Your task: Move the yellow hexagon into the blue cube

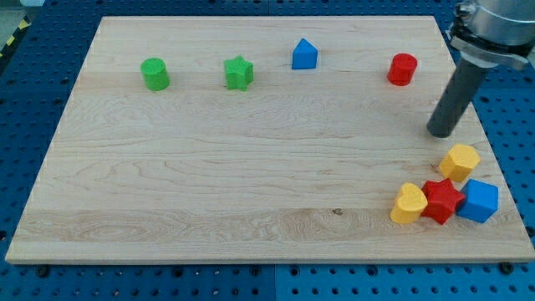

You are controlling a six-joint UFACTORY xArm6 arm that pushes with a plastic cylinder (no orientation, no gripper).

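Blue cube (pixel 479 201) near yellow hexagon (pixel 460 161); upright rod's tip (pixel 441 134) just behind.

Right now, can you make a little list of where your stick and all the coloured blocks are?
my tip: just behind the yellow hexagon, not touching
yellow hexagon: view's lower right, up-left of the blue cube
blue cube: beside the red star
red star: between blue cube and yellow heart
yellow heart: left end of cluster
top row: green cylinder, green star, blue house-shaped block, red cylinder
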